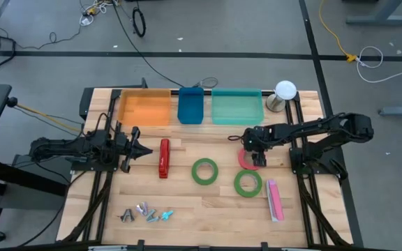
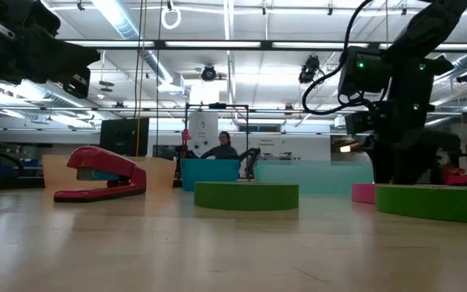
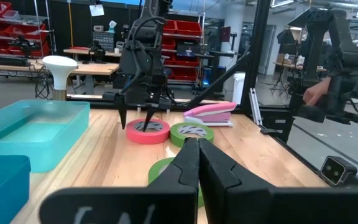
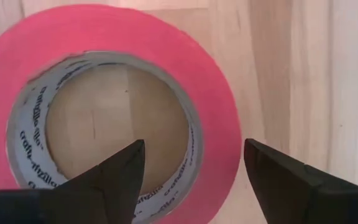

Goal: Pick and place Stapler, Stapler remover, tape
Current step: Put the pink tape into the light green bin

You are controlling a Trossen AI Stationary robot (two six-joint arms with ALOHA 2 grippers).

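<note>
on the wooden table (image 1: 187, 202), the right gripper (image 4: 194, 165) hangs over the red-pink tape (image 4: 219, 93), jaws apart straddling its wall, likely to pinch it; beyond the green rolls, the left gripper (image 1: 145, 150) waits, jaws together.

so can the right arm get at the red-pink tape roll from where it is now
Probably yes. The right tool hangs open directly above the flat red-pink tape roll, one finger over its open centre, the other outside its band, with nothing in between.

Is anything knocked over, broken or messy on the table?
Nothing stands out. The three tape rolls lie flat, the red stapler sits upright, and the right pincer hangs open over the pink tape.
</note>
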